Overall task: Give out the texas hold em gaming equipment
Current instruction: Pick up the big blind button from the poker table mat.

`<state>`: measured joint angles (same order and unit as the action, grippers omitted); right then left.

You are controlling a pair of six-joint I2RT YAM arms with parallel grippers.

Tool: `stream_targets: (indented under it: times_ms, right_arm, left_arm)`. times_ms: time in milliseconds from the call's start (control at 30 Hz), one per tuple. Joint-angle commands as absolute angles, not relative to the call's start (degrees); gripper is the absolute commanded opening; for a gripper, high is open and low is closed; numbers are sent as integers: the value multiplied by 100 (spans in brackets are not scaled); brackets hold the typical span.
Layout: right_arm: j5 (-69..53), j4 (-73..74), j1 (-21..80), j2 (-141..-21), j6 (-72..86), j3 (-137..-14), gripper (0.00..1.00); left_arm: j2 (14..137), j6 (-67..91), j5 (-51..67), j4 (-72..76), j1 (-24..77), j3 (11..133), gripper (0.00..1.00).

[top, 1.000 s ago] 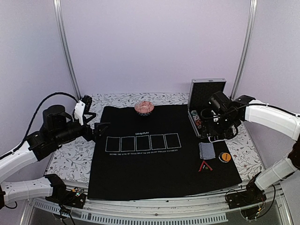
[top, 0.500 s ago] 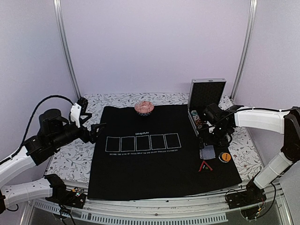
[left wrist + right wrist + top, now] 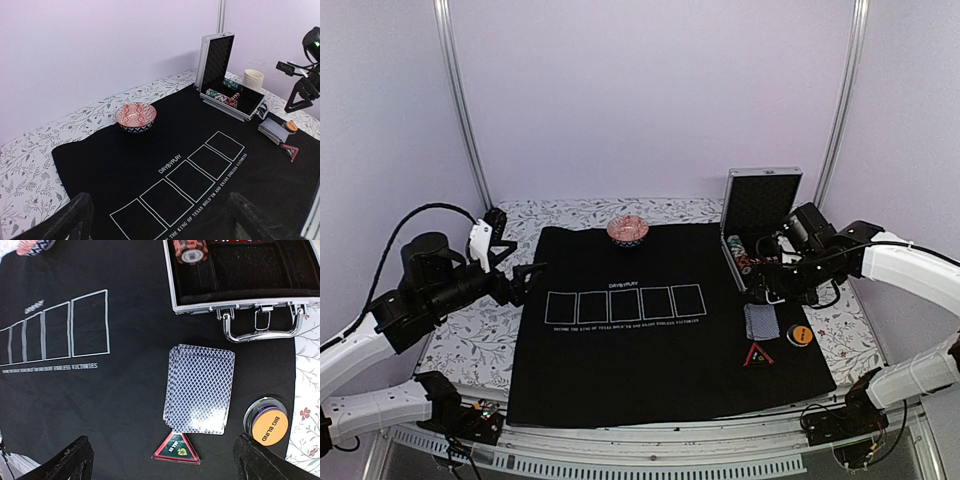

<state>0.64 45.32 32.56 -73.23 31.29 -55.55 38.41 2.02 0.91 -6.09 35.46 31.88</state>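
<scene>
Both end effectors wide and empty; your poker pieces sit at the mat's 3 o'clock side.
From above you get the layout: the left end effector (image 3: 525,283) hovers spread at the black cloth mat's (image 3: 620,380) 9 o'clock edge, the right end effector (image 3: 762,282) spread above the playing cards (image 3: 761,321) at 3 o'clock, the orange button (image 3: 801,335) and triangle (image 3: 758,355) just beside them. Your left wrist view alone shows a cream cup (image 3: 253,80) behind the open silver-framed case (image 3: 216,55), striped poker chips (image 3: 221,93) lying in a row inside. Your right wrist view alone gives detail: diamond-lattice card backs slightly fanned, "BIG BLIND" on the round button stacked on a darker disc (image 3: 258,408), the red-edged triangle's tip at the cards' edge, the case's looped metal handle (image 3: 257,336).
</scene>
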Motion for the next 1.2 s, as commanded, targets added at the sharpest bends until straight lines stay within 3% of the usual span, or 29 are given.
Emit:
stream_targets:
  times_ms: [0,700,933,1167]
  right_arm:
    - [23,4540,3230,-6951,3260,-5442,99]
    - [739,5645,3196,-7933,3427,-5410,99]
    - [828,5351,2158,-7776,3439,-5018,100]
    - [586,4855,1601,-7786,3226,-4617,92]
  left_arm:
    - [3755,230,182,-435,3608,3083,94]
    - [3949,115,36,-431,3612,3002,94]
    - [3995,123,99,-430,3608,3006,93]
    - [3952,158,179,-422,3612,3006,93]
